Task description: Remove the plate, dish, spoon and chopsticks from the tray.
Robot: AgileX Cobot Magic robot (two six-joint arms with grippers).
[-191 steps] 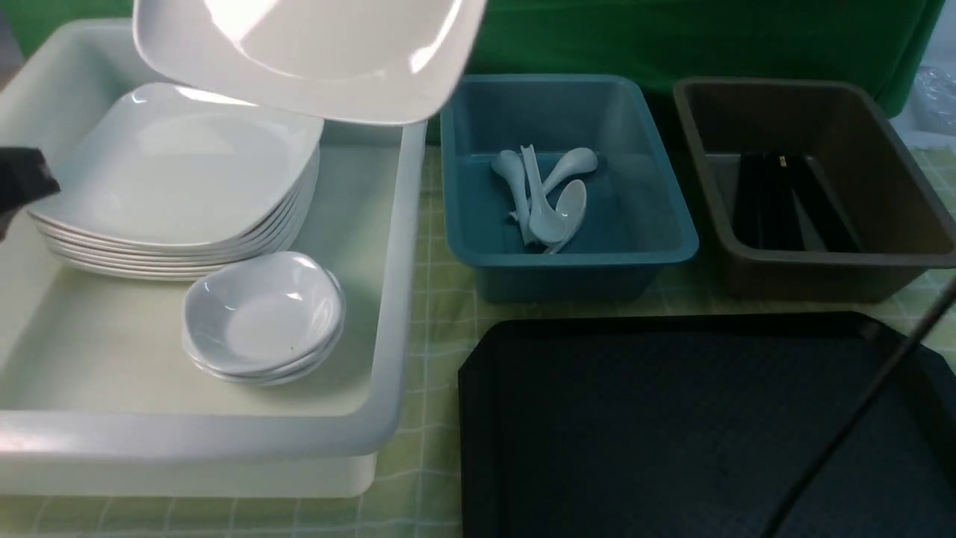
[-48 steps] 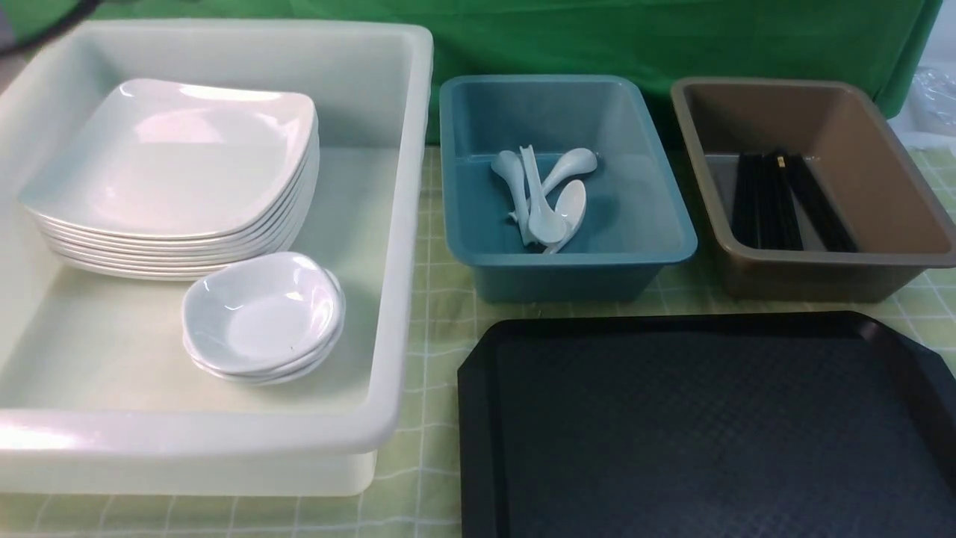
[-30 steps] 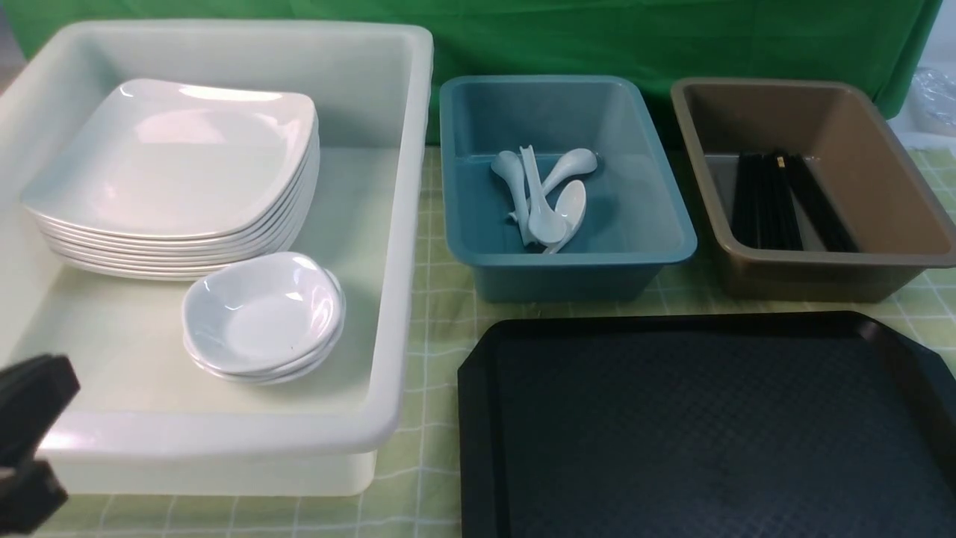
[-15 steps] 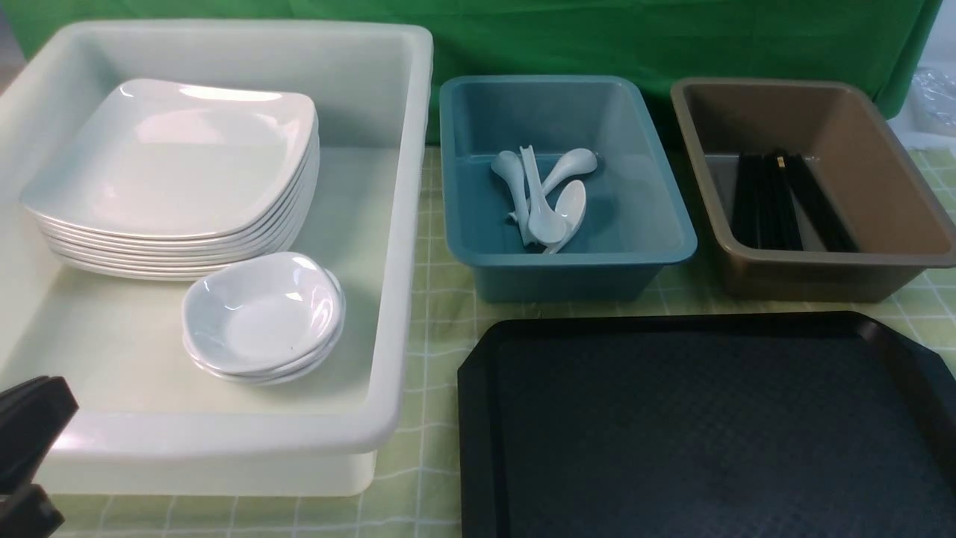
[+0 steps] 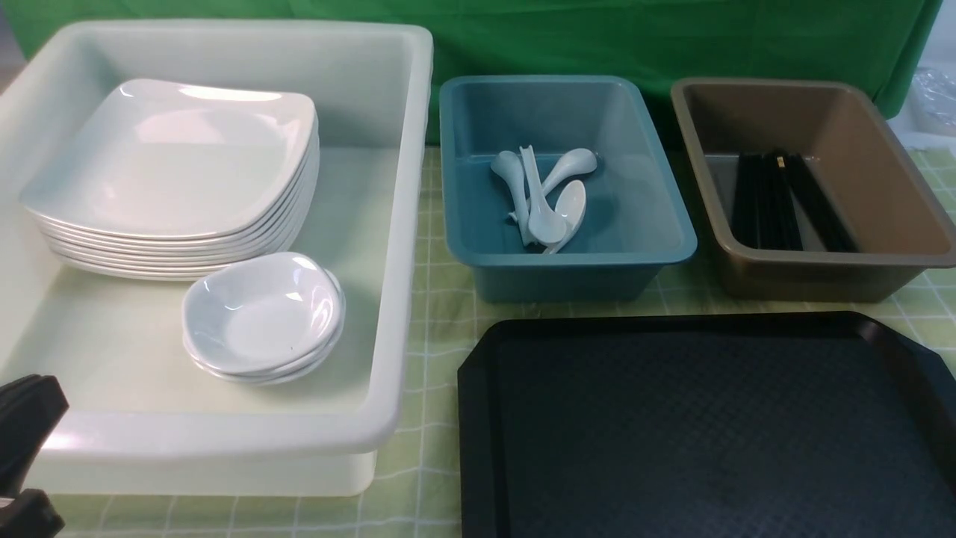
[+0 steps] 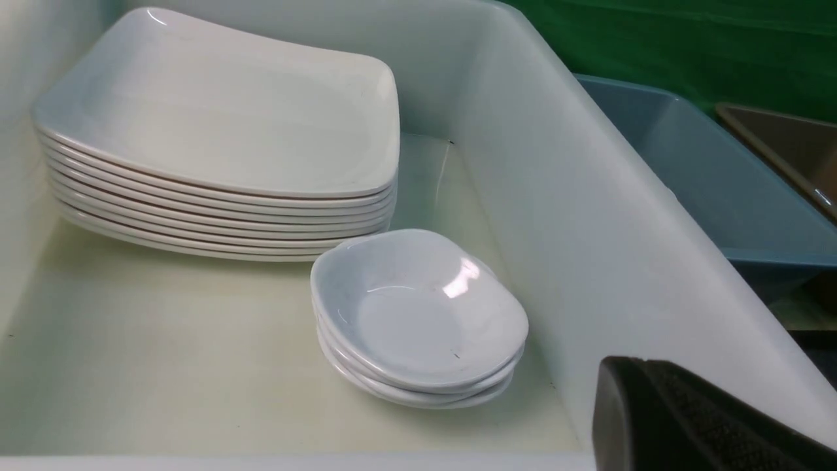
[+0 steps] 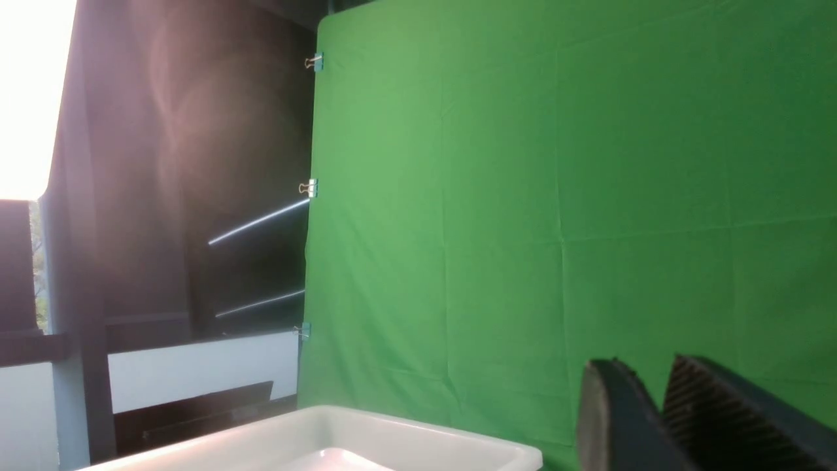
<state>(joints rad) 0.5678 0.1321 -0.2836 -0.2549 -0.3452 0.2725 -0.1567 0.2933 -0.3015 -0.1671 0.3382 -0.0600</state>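
Lowered slightly, left gripper (image 5: 19, 456) seems clenched, well apart from the bare tray (image 5: 478, 388); right's jaws slightly parted.

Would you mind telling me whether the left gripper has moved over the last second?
Yes, slightly: in the front view the left gripper has slipped lower and further left against the white tub.

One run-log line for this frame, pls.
black plastic tray: bare | stack of white rectangular plates: in white tub | left claw: shut, empty | right claw: slightly apart, empty
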